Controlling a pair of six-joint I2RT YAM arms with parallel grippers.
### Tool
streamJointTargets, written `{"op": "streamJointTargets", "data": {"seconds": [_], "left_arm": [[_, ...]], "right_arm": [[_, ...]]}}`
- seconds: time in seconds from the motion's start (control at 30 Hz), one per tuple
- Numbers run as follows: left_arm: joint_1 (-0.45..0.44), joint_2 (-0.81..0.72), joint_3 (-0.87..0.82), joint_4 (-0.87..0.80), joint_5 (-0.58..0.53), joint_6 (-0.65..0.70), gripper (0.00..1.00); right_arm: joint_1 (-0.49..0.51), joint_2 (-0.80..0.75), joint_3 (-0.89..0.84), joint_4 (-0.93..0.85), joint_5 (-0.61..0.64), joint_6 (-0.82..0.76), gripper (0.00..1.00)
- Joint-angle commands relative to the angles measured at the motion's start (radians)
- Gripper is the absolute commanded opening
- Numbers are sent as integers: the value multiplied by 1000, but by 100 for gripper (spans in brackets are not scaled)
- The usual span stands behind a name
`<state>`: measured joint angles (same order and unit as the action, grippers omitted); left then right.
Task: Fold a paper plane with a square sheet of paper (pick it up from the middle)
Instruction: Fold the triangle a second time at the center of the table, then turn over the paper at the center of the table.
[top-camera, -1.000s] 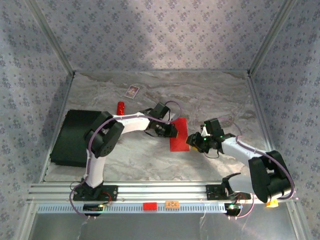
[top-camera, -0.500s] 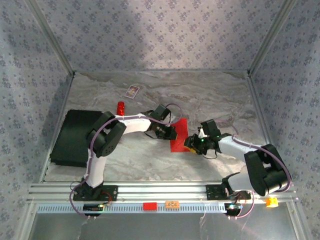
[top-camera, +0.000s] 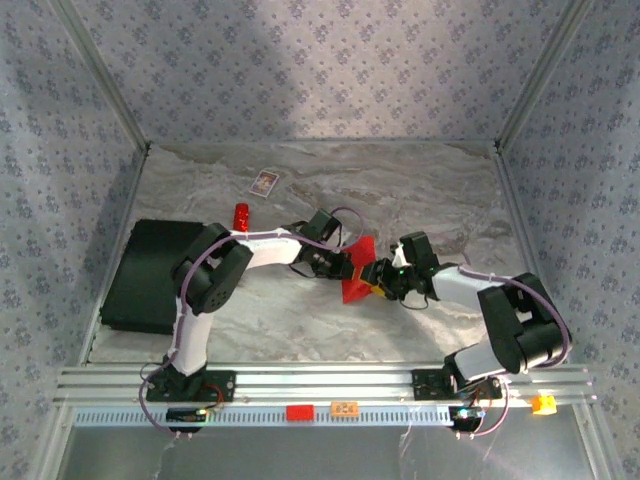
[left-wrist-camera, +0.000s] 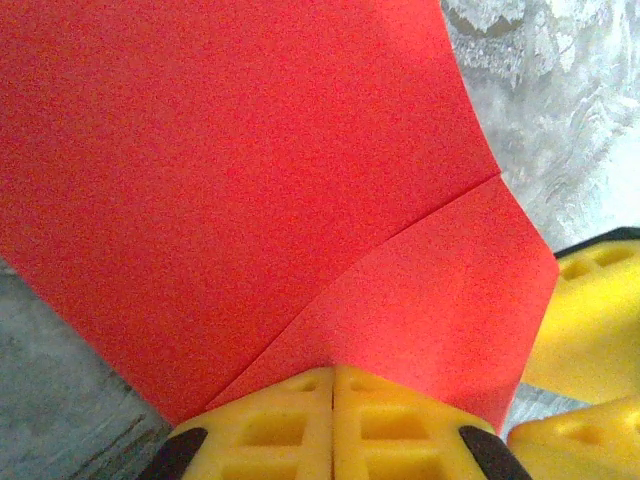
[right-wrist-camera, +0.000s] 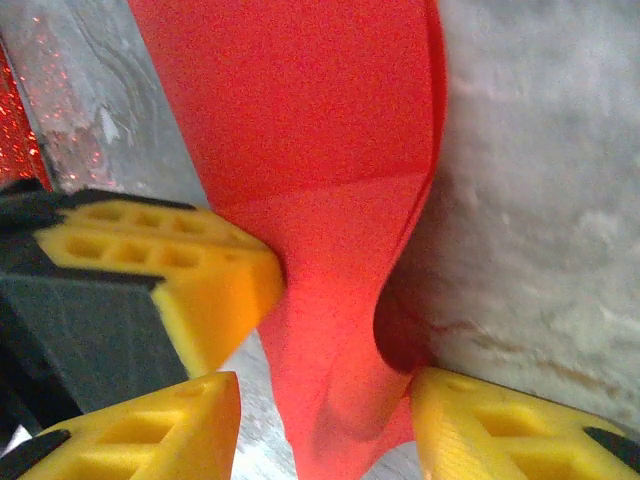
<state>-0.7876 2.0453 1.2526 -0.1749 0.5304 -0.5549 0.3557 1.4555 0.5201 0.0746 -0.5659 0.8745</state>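
centre of the top view: square sheet of paper (top-camera: 352, 288), bowed, its edge pinched by the left gripper (left-wrist-camera: 333, 392), jaws pressed together. right gripper (right-wrist-camera: 325, 388) jaws spread astride it. risk: closing off the crease line could crumple or tear it.
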Motion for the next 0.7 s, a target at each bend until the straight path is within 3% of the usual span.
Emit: {"op": "streamJointTargets", "data": {"seconds": [0.0,0.3,0.67], "left_arm": [[-9,12,-21,8,-5,-14,6],[-9,5,-25,8,-11,-16,6],[-9,-5,-30,21,-10,-28,6]], "right_arm": [[-23,42,57,16,-26,-21,50],[-82,102,66,77,-78,-29,49],[-103,139,50,127,-88,-31,34]]}}
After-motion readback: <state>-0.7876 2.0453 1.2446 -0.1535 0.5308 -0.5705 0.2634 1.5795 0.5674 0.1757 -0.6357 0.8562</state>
